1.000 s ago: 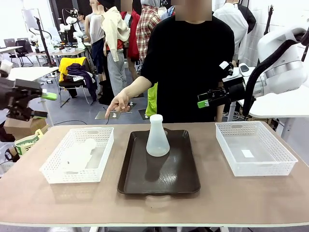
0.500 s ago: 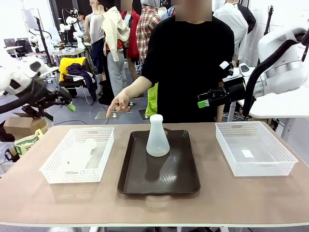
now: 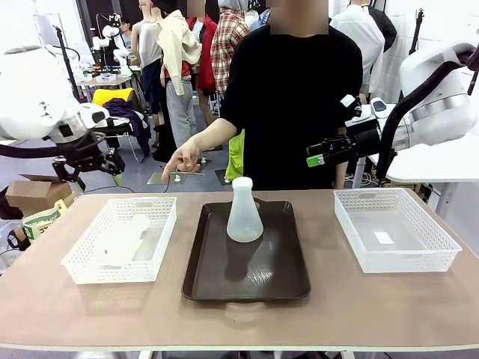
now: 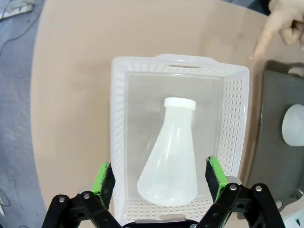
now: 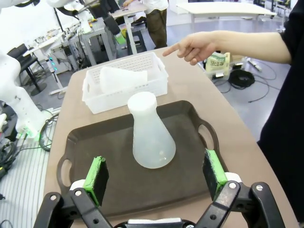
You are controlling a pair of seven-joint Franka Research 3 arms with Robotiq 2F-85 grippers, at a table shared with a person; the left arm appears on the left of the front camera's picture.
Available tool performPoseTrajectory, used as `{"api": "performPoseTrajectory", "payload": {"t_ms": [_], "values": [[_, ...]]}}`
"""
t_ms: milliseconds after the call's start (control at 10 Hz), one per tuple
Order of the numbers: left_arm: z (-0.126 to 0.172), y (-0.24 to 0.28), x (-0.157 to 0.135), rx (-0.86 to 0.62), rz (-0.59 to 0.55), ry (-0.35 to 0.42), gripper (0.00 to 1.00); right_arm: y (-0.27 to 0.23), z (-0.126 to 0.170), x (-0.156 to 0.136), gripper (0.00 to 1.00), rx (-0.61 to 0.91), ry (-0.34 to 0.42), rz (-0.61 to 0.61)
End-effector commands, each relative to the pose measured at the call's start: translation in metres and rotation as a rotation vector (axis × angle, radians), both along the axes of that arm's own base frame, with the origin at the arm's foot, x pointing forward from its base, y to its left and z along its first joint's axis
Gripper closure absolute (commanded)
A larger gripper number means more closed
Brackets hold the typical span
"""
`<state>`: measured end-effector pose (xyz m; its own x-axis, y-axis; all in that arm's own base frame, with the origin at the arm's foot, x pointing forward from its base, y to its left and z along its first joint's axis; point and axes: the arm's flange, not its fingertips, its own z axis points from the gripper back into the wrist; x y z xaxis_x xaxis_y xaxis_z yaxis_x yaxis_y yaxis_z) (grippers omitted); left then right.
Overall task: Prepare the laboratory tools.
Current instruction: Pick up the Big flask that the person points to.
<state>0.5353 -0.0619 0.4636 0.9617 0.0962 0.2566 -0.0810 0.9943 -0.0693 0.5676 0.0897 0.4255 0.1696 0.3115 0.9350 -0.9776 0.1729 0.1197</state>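
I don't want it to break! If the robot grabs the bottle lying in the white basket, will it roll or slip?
The flask lies on its side, so a nudge would probably roll it, though the basket walls should stop it. Its smooth sloping sides look slippery for a pinch. It looks empty, so likely light.

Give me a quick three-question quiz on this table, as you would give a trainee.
1. True or false: the tray flask stands upright on the dark tray.
2. Where does the other flask lie? A) left basket B) right basket C) bare table
3. Fill in: the left gripper and right gripper both stand ____.
Key: 1 true; 2 A; 3 open.
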Motion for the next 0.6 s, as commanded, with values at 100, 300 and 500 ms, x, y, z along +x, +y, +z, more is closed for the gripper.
{"api": "performPoseTrajectory", "payload": {"t_ms": [100,300,500], "values": [[-0.020,-0.007,0.014,0.012,-0.211,0.129,0.00,0.000,0.000,0.000,0.00,-0.003,0.005,0.000],[-0.035,-0.011,0.012,0.032,-0.344,0.189,0.00,0.000,0.000,0.000,0.00,-0.003,0.005,0.000],[-0.059,-0.016,0.015,0.085,-0.436,0.216,0.00,0.000,0.000,0.000,0.00,-0.003,0.005,0.000]]}}
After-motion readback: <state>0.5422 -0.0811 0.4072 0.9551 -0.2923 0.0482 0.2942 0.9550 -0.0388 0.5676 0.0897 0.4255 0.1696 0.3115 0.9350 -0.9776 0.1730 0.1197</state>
